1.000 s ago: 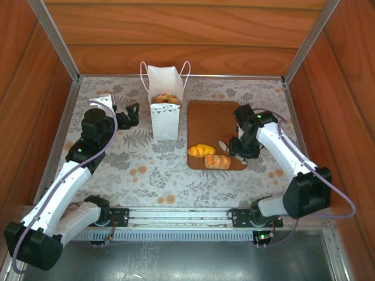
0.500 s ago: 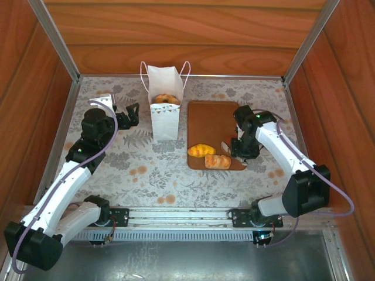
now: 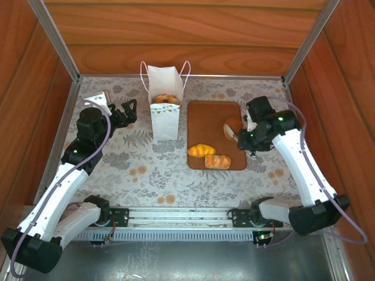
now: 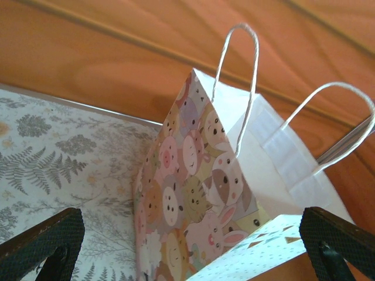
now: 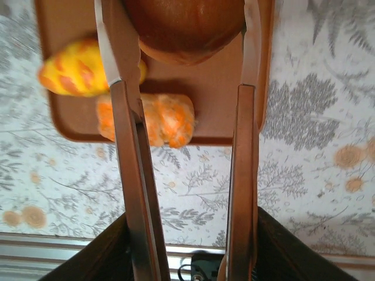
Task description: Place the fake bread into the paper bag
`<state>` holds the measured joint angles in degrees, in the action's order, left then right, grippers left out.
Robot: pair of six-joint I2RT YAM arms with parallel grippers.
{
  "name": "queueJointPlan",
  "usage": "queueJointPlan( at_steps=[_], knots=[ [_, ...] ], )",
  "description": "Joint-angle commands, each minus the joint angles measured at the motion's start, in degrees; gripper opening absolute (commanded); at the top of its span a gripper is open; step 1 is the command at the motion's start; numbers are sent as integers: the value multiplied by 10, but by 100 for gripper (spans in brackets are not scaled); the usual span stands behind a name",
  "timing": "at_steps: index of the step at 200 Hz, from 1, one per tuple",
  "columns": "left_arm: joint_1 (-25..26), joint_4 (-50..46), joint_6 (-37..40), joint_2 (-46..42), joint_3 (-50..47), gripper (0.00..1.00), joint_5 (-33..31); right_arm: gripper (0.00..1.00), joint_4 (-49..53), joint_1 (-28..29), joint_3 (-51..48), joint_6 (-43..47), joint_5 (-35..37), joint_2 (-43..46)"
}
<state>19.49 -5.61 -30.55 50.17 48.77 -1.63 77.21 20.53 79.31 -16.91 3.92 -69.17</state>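
Bread, toy, four pieces counted, with holders. Tray (image 3: 212,117), flat, brown, rectangular, lies on the flower-patterned bench (image 3: 146,170) and serves as reference for all places. Dark bun (image 3: 231,130), round, glossy brown, sits over the tray's right edge, clamped between the tips of tongs held by the right pincer (image 3: 236,131); in the right wrist view the bun (image 5: 181,29) fills the gap between the tongs' ends, with the tray below it. Yellow croissant (image 3: 201,150), golden with orange stripes, rests on the tray at its near-left corner. Orange roll (image 3: 217,161), oblong, rests on the tray at its near edge, just right of the croissant and close beside it; whether the two touch cannot be told. Paper bag (image 3: 166,111), white, upright, mouth open, stands on the bench just left of the tray's far-left corner; its side panel shows cartoon animal faces in the left wrist view, and its cord handles (image 4: 237,88) stand up. Golden pastry (image 3: 166,99) lies inside the bag's mouth. Left pincer (image 3: 130,111), fingers spread wide and holding nothing, sits well left of the tray, on the bag's far side from it and pointed at the bag.
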Motion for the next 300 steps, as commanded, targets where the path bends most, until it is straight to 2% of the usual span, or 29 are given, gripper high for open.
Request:
queueJointPlan(
  at_steps=[1,42,78,105,154,180,228,248,263,300],
  knots=[
    [-3,-22,-45,-6,26,100,10,48,7,-2,51,21,-13,32],
    [-3,-29,-93,26,65,100,46,47,-50,5,142,37,-62,54],
    [-4,-43,-103,87,119,97,70,47,-82,23,227,58,-95,30],
    [-5,-82,-75,152,191,96,75,47,-91,60,290,76,-91,-7],
    [-20,-153,-19,277,319,87,110,47,-103,125,385,99,-70,-99],
    [-28,-173,6,321,359,75,122,48,-113,147,428,110,-67,-147],
    [-48,-176,28,356,392,34,125,48,-101,176,525,124,-48,-256],
    [-55,-176,32,360,395,20,123,49,-76,185,574,132,-33,-329],
    [-58,-176,32,360,393,14,118,49,-51,191,614,139,-17,-369],
    [-60,-176,32,366,389,14,117,50,-4,203,682,161,19,-450]
  ],
)
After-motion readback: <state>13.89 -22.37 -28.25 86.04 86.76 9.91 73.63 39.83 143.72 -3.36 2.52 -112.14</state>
